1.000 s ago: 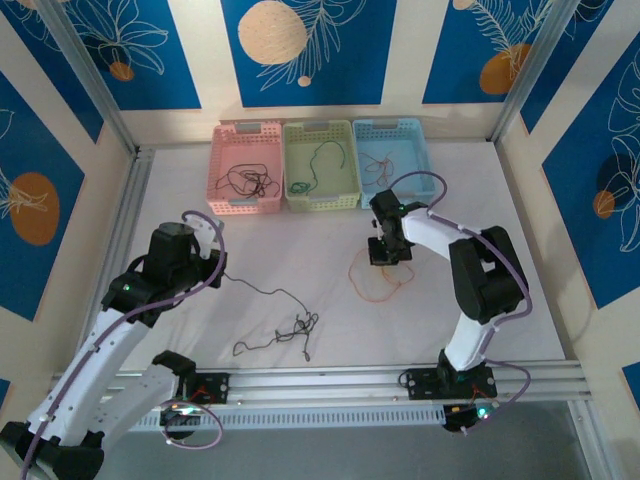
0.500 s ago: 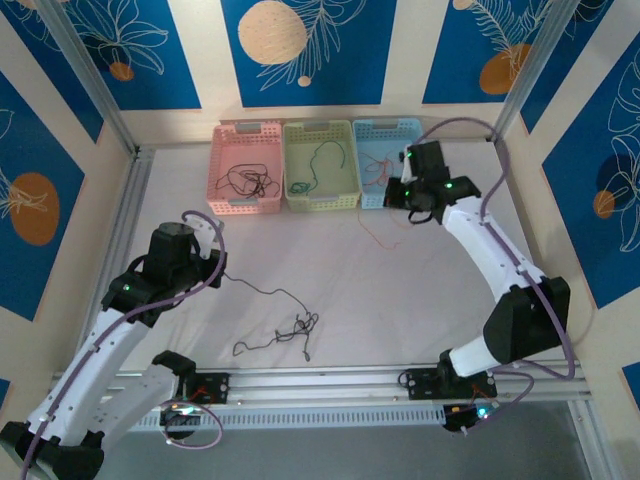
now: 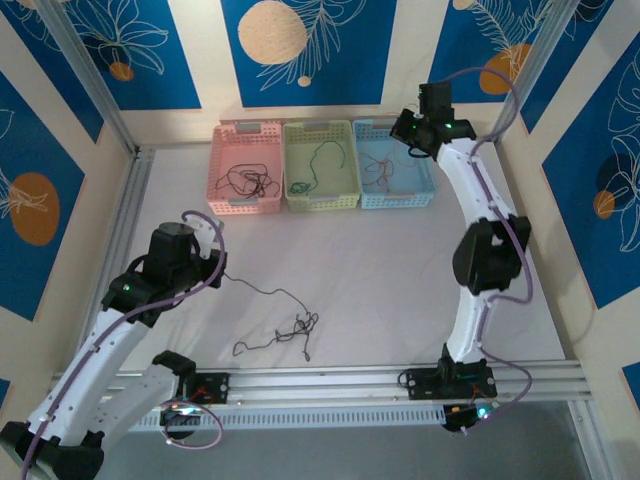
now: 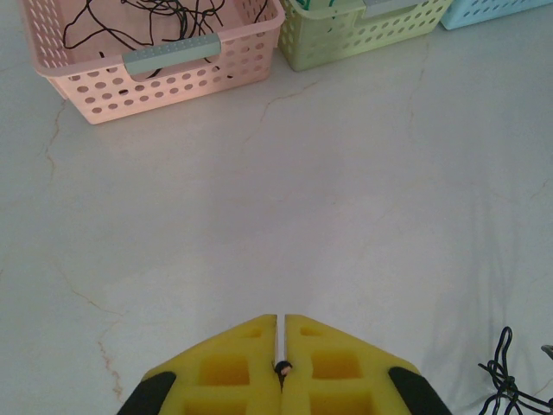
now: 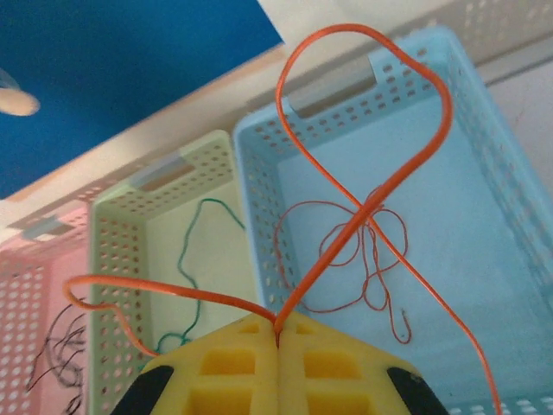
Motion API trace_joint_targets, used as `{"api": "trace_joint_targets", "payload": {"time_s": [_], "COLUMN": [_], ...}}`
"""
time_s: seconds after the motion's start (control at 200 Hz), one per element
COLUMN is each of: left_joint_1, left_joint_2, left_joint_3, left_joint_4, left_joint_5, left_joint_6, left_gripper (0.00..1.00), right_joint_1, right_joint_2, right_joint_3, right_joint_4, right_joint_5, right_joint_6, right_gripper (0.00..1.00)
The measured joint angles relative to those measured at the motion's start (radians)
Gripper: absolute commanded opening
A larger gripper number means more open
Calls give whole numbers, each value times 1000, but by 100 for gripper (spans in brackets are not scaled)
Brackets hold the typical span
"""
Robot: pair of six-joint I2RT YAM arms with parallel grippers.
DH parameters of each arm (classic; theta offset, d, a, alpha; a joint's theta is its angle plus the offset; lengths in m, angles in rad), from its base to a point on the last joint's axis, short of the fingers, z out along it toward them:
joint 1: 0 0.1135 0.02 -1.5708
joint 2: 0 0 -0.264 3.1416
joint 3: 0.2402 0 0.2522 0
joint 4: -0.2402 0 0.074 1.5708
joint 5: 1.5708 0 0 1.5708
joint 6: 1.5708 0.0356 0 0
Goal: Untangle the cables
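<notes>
A small black tangle of cables (image 3: 296,328) lies on the white table, seen at the lower right of the left wrist view (image 4: 505,380). One thin black strand runs from it to my left gripper (image 3: 216,268), whose jaws (image 4: 281,322) are shut on its end. My right gripper (image 3: 402,134) hangs high over the blue basket (image 3: 388,125), shut (image 5: 278,322) on an orange cable (image 5: 328,258) that loops upward and trails down both sides. A thinner red-orange wire (image 5: 329,309) lies in the blue basket (image 5: 484,95).
A pink basket (image 3: 246,130) holds black wires (image 4: 147,17). The green basket (image 3: 320,127) beside it holds a green wire (image 5: 192,233). All three baskets stand in a row against the back wall. Aluminium posts frame the table's corners.
The right arm has carried the orange cable from the table's middle up and back to above the blue basket. The left arm and the black tangle have stayed put.
</notes>
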Motion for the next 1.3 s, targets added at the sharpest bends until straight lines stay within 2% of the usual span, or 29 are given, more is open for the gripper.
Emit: {"api": "trace_joint_targets", "payload": {"time_s": [0.135, 0.25, 0.295, 0.395, 0.45, 0.52, 0.66, 0.795, 0.97, 1.08, 1.175, 1.3], "left_joint_1": [0, 0, 0, 0, 0, 0, 0, 0, 0, 0, 0, 0], "left_joint_2": [0, 0, 0, 0, 0, 0, 0, 0, 0, 0, 0, 0], "left_joint_3": [-1, -2, -2, -2, -2, -2, -2, -2, -2, -2, -2, -2], "left_joint_4": [0, 0, 0, 0, 0, 0, 0, 0, 0, 0, 0, 0], "left_joint_5": [0, 0, 0, 0, 0, 0, 0, 0, 0, 0, 0, 0], "left_joint_6": [0, 0, 0, 0, 0, 0, 0, 0, 0, 0, 0, 0], "left_gripper": [0, 0, 0, 0, 0, 0, 0, 0, 0, 0, 0, 0], "right_joint_1": [-3, -7, -9, -9, -9, -9, -5, 14, 115, 211, 269, 400], "right_joint_2": [166, 249, 269, 293, 299, 299, 271, 71, -461, -766, -896, -918], "right_joint_3": [128, 201, 208, 208, 206, 205, 161, -110, -645, -943, -1149, -1317], "right_joint_4": [-43, -77, -83, -99, -107, -121, -124, -81, 100, 240, 306, 320], "right_joint_5": [36, 47, 47, 46, 43, 42, 37, 35, -23, -115, -214, -320], "right_joint_6": [42, 72, 82, 103, 103, 105, 94, 72, 43, 43, 42, -2], "right_gripper": [0, 0, 7, 37, 49, 55, 56, 55, 52, 48, 45, 49]}}
